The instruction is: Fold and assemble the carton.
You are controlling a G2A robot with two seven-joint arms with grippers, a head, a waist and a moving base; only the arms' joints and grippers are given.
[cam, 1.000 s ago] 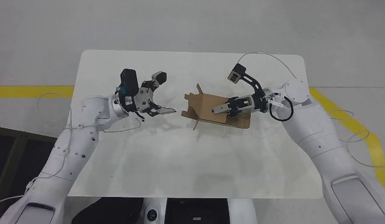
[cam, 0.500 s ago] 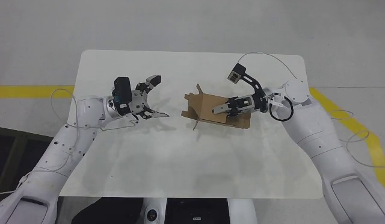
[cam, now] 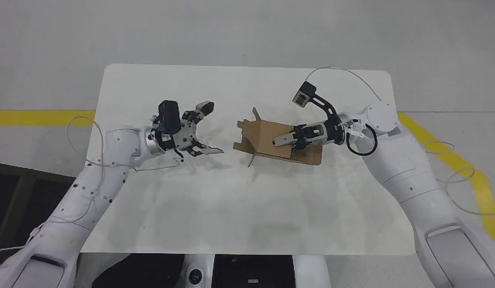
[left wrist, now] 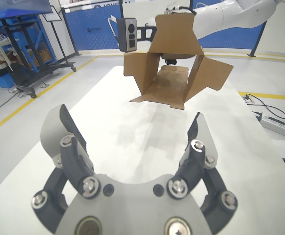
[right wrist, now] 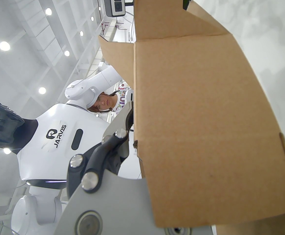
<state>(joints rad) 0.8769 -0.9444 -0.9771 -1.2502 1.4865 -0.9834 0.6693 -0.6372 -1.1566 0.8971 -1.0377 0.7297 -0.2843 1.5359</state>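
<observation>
A brown carton [cam: 272, 141] is held on its side above the white table [cam: 232, 210], its open end and splayed flaps facing my left gripper. In the left wrist view the carton [left wrist: 174, 50] is a hollow tube with flaps out to both sides. My right gripper [cam: 283, 140] is shut on the carton's upper wall. One finger [right wrist: 124, 119] presses the outside of that wall [right wrist: 193, 113]; the other is hidden inside. My left gripper [cam: 209, 129] hovers open a short way off the carton's open end, with nothing between its fingers [left wrist: 66, 123].
The right arm's wrist camera [left wrist: 127, 34] sticks up beside the carton. Bare table stretches between my left gripper [left wrist: 130, 125] and the carton, and along the front edge. Yellow floor lines run past both table ends.
My left gripper drew back from the carton, then edged toward it again, staying open. The right gripper and the carton have not moved.
</observation>
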